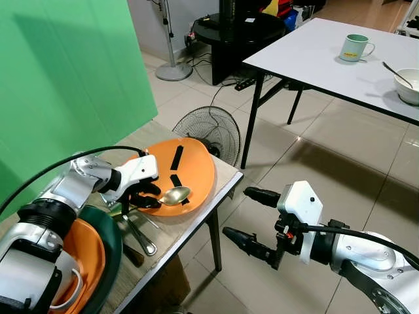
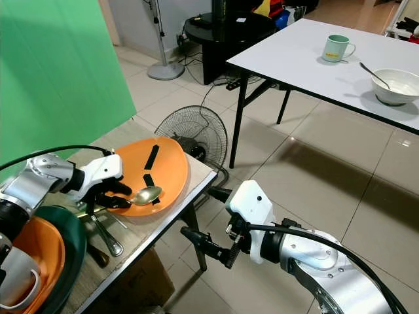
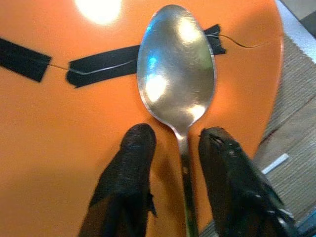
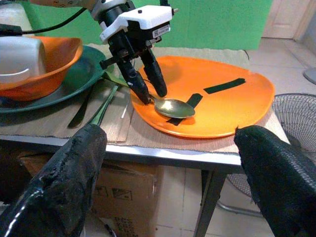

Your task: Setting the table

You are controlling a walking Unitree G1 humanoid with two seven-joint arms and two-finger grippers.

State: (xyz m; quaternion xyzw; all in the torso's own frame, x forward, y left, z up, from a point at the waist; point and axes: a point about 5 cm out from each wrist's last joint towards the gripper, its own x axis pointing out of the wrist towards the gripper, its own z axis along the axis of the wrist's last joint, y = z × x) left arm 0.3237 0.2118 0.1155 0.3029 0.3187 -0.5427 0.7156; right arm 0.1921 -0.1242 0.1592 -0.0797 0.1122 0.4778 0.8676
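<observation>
Nearest the head camera sat a white cup (image 1: 62, 288) in an orange bowl (image 1: 82, 252), itself resting on a dark green plate (image 1: 112, 243) at the near end of a small side table (image 1: 226, 171) covered by a woven mat.

Beyond it, the left gripper (image 1: 149, 197) reached over an orange plate (image 1: 196, 163) marked with strips of black tape (image 1: 177, 157). Its two black fingers (image 3: 129, 168) stood only slightly parted, one on either side of the neck of a spoon (image 1: 175, 195); whether they actually pinched it, I couldn't tell. That silver spoon had a shiny, lightly scuffed bowl lying face up on the plate across one tape strip, something the left wrist view showed close up, along with a thin crack in the plate running under the tape. From the right wrist view, looking across from the open floor, the spoon's handle ran back off the plate rim toward the gripper, and other cutlery (image 4: 103, 106) lay on the mat beside the green plate.

Down over the tiled floor beside the table hung the right gripper (image 1: 252, 219), fingers spread wide and holding nothing.

Farther off stood a floor fan (image 1: 209, 131) and a white table (image 1: 314, 52) bearing a green mug (image 1: 355, 48) and a white bowl (image 1: 409, 86) with a utensil in it.
</observation>
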